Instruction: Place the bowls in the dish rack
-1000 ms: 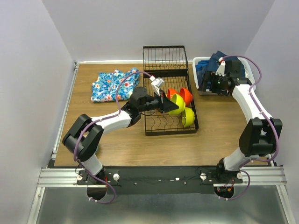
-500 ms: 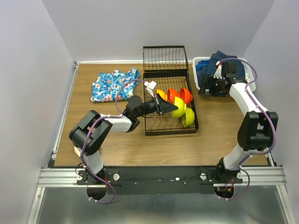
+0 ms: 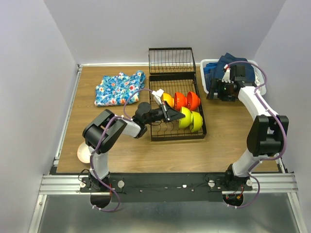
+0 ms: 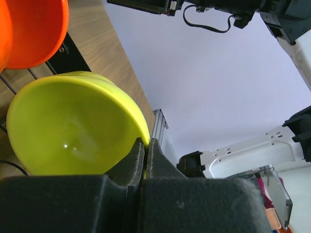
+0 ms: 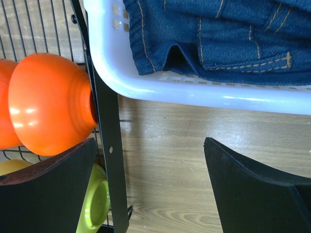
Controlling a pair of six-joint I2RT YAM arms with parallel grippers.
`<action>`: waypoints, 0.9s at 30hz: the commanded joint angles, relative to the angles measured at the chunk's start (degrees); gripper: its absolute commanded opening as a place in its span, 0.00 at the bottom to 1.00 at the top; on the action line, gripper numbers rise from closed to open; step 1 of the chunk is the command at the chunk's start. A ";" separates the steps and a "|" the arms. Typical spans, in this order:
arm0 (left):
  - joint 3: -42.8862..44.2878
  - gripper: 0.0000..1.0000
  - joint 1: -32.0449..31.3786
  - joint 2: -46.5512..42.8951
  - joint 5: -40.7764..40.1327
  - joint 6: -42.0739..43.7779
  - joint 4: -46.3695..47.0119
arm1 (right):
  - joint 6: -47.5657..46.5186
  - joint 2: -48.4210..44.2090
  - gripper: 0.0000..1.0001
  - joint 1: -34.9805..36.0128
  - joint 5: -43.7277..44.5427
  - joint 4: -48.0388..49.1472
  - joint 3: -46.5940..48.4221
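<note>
The black wire dish rack [image 3: 160, 130] stands mid-table. In its rear row lean a yellow-orange bowl [image 3: 167, 99] and two red-orange bowls [image 3: 181, 100]. In front of them stand two lime-green bowls [image 3: 196, 121]. My left gripper [image 3: 175, 115] is inside the rack, shut on the rim of the nearer lime-green bowl [image 4: 73, 131]; the left wrist view shows its fingertips [image 4: 138, 150] pinching that rim. A pale bowl [image 3: 83, 153] lies on the table by the left arm. My right gripper [image 5: 150, 194] hovers open over bare wood between the rack and the basket, holding nothing.
A white plastic basket [image 3: 208, 86] of blue jeans [image 5: 218, 34] stands at the back right, close behind my right gripper. A blue flowered cloth [image 3: 116, 87] lies at the back left. The rack's hinged end section [image 3: 170, 60] stands up at the rear.
My left gripper has carried the lime-green bowl down beside the other lime-green one. The left elbow swung right, uncovering the pale bowl. The right arm shifted slightly.
</note>
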 commanded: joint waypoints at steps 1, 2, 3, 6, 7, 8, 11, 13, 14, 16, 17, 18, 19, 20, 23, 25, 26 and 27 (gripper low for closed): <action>1.00 0.00 -0.52 0.32 -1.72 -1.46 3.62 | -0.82 -0.77 1.00 -0.01 1.16 -0.15 -1.25; 1.00 0.00 -0.52 0.58 -1.73 -1.55 3.62 | -0.82 -0.77 1.00 -0.01 1.07 -0.15 -1.07; 1.00 0.00 -0.61 0.85 -1.73 -1.81 3.88 | -0.73 -0.51 1.00 -0.01 0.98 -0.06 -1.16; 0.65 0.00 -0.70 1.99 -1.64 -2.87 5.55 | -0.90 -0.24 1.00 -0.01 0.98 0.03 -0.90; 0.56 0.00 -0.78 3.12 -1.46 -4.09 8.08 | -0.82 -0.07 1.00 -0.01 0.98 0.03 -0.81; 0.47 0.00 -0.87 3.66 -1.11 -4.62 9.58 | -0.99 0.11 1.00 -0.01 1.07 0.12 -0.81; 0.82 0.00 -0.87 6.29 -0.15 -7.34 14.86 | -1.08 0.20 1.00 -0.01 1.07 0.03 -0.90; 1.09 0.00 -0.87 6.91 0.03 -7.88 14.87 | -1.08 0.28 1.00 -0.01 1.07 0.12 -0.98; 1.00 0.00 -0.96 7.61 -0.06 -8.49 14.87 | -1.08 0.37 1.00 -0.01 1.07 0.12 -0.98; 0.39 0.00 -0.87 7.44 -0.67 -8.50 13.12 | -1.08 0.46 1.00 -0.01 0.98 0.20 -0.99; 0.12 0.00 -0.87 7.01 -1.11 -8.41 12.15 | -1.08 0.46 1.00 0.07 0.98 0.29 -0.90; -0.05 0.00 -0.87 6.74 -1.81 -7.97 10.93 | -1.08 0.46 1.00 0.08 0.98 0.29 -0.81; -0.49 0.01 -0.79 6.48 -2.07 -7.71 9.35 | -0.99 0.46 1.00 0.08 0.98 0.29 -0.90; -0.58 0.06 -0.79 5.78 -2.25 -7.44 8.55 | -0.99 0.46 1.00 0.08 1.07 0.29 -0.90; -0.49 0.34 -0.79 4.02 -2.60 -5.43 5.47 | -1.17 0.37 1.00 0.08 0.98 0.21 -0.72; -0.49 0.42 -0.61 3.05 -2.26 -3.85 4.77 | -1.08 0.37 1.00 0.16 0.90 0.20 -0.81; -0.50 0.43 -0.35 1.92 -1.99 -3.23 3.98 | -0.99 0.46 1.00 0.08 0.72 0.29 -0.72; -0.41 0.45 -0.17 1.30 -1.90 -2.53 3.19 | -0.64 0.55 1.00 0.08 0.63 0.29 -0.46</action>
